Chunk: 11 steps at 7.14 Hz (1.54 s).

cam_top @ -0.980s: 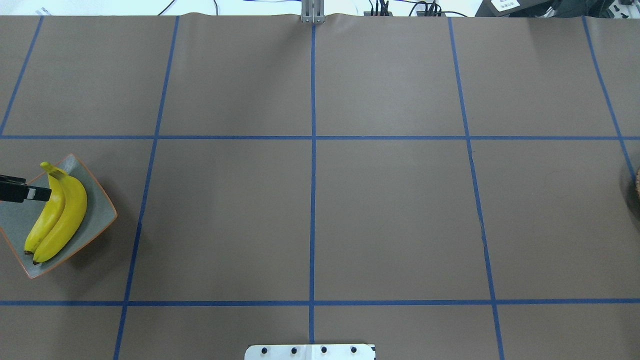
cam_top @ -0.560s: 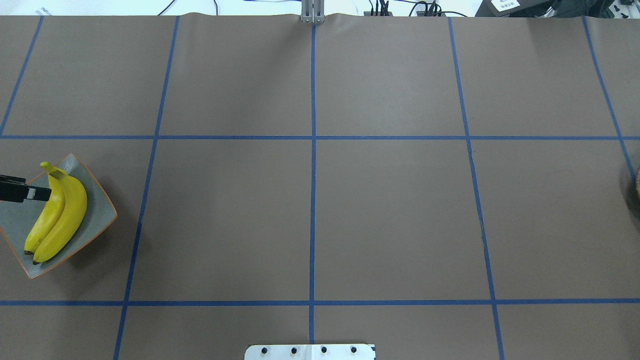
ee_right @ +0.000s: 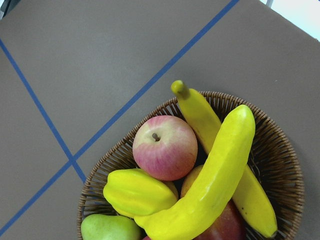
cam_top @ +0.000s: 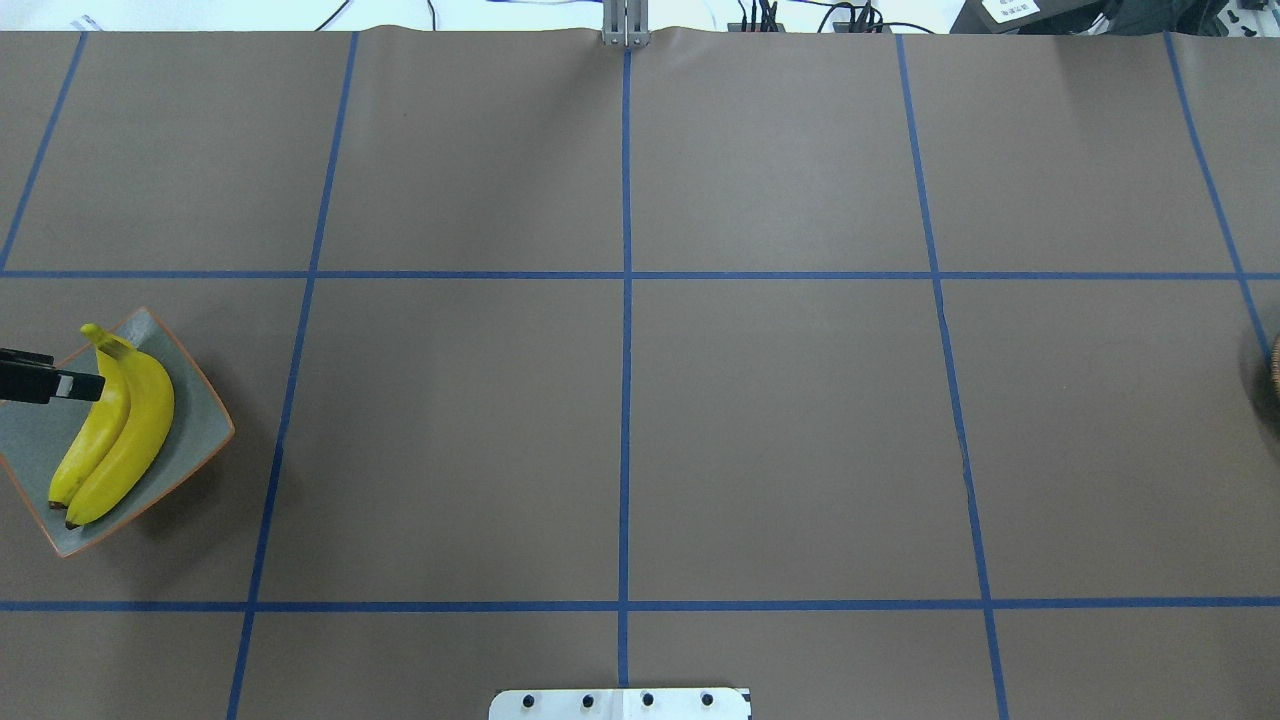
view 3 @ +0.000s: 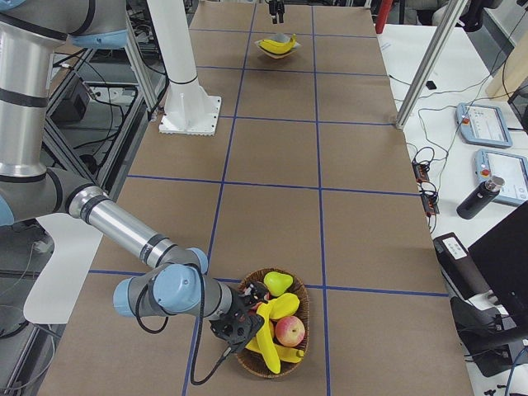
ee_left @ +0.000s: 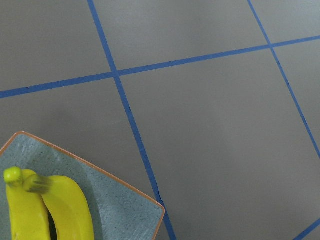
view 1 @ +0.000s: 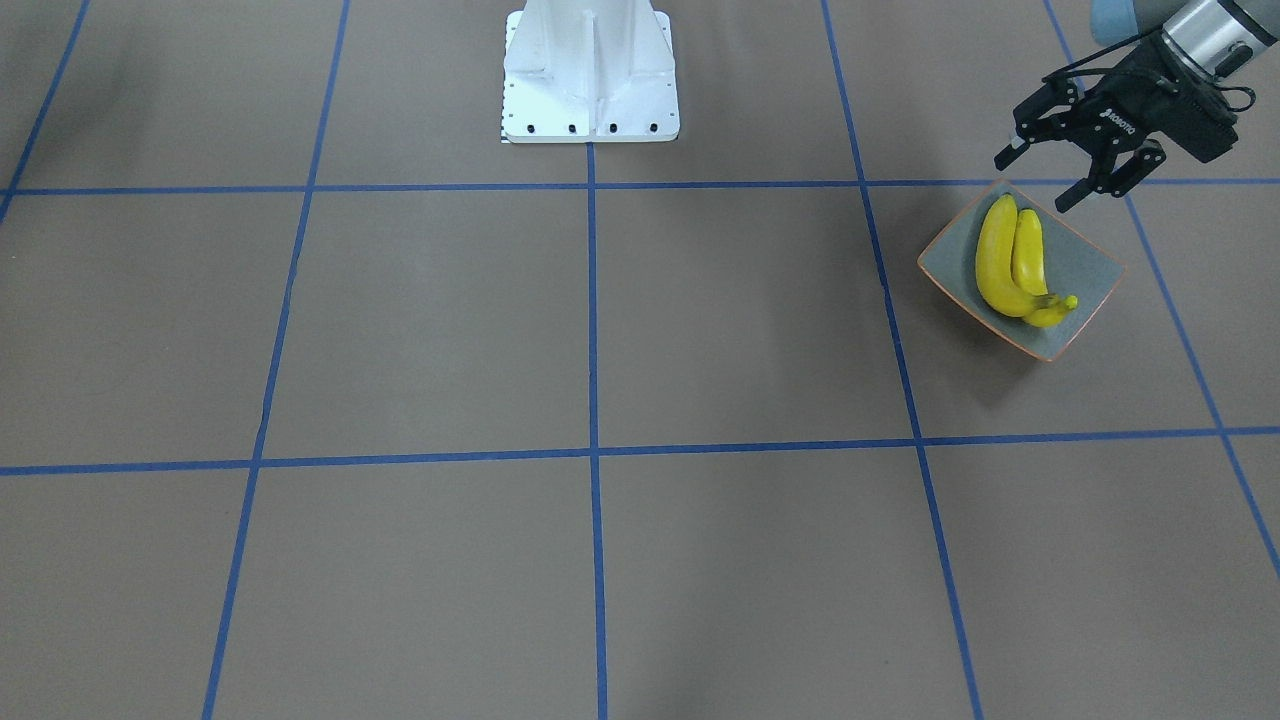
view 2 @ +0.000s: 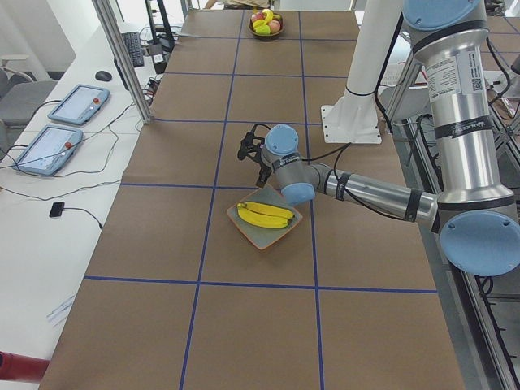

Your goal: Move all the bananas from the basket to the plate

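bananas (view 1: 1010, 265): two touching side by side on plate (view 1: 1092, 262), two in basket (ee_right: 289, 167). left gripper (view 1: 1034, 183) spread, empty, above plate's robot-side corner. right gripper (view 3: 235, 326) at basket rim, spread.

I see two yellow bananas (view 1: 992, 260) lying side by side on the grey-green plate (view 1: 1085, 265). Two more bananas (ee_right: 220, 170) lie crossed in the basket (ee_right: 292, 182).

Two bananas (view 1: 995, 260) on plate (view 1: 1088, 268), left end; two more in basket (ee_right: 286, 170), right end
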Motion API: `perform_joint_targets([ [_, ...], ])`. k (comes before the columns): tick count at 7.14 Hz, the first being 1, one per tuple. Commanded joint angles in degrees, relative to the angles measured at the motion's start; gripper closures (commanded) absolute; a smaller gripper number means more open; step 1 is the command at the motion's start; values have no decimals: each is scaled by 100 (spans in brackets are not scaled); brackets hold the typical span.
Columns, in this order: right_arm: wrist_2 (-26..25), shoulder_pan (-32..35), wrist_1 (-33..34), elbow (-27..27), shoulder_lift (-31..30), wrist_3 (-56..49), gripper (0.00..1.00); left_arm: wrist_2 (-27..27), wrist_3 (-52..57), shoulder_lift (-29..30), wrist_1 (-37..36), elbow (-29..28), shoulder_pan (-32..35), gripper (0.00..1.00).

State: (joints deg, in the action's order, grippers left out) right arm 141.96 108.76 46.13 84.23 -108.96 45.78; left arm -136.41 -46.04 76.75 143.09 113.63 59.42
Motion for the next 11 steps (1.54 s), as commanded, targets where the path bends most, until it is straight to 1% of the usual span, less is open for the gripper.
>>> perform_joint_targets([
  [1,-97,92,-149,6,-73,350,0,0,-1,7,-9,-17,-1,0],
  [2,-81,92,-209,6,-90,1589,0,0,-1,-2,0,-17,8,0],
  [3,-63,5,-201,23,-82,2071,0,0,-1,-2,0,-17,-1,0],
  [4,-63,-74,-175,-20,-82,2058,0,0,-1,-2,0,-25,-1,0],
  [5,-54,-118,-200,-160,-108,1980,9,0,-1,7,0,-43,-1,0],
  [6,-81,-336,-192,-170,-64,2057,7,0,8,7,0,-61,-1,0],
  [7,-81,-478,-192,-196,6,2537,0,0,8,7,0,-61,-1,0],
  [8,-107,-688,-201,-188,93,3072,0,0,8,7,0,-61,-1,0],
  [9,-203,-916,-201,-205,138,3278,0,0,8,7,0,-61,-1,0],
  [10,-265,-1179,-209,-214,199,3732,0,0,8,-2,0,-61,-1,0],
  [11,-344,-1382,-210,-371,278,3885,0,0,8,7,0,-61,-1,0],
])
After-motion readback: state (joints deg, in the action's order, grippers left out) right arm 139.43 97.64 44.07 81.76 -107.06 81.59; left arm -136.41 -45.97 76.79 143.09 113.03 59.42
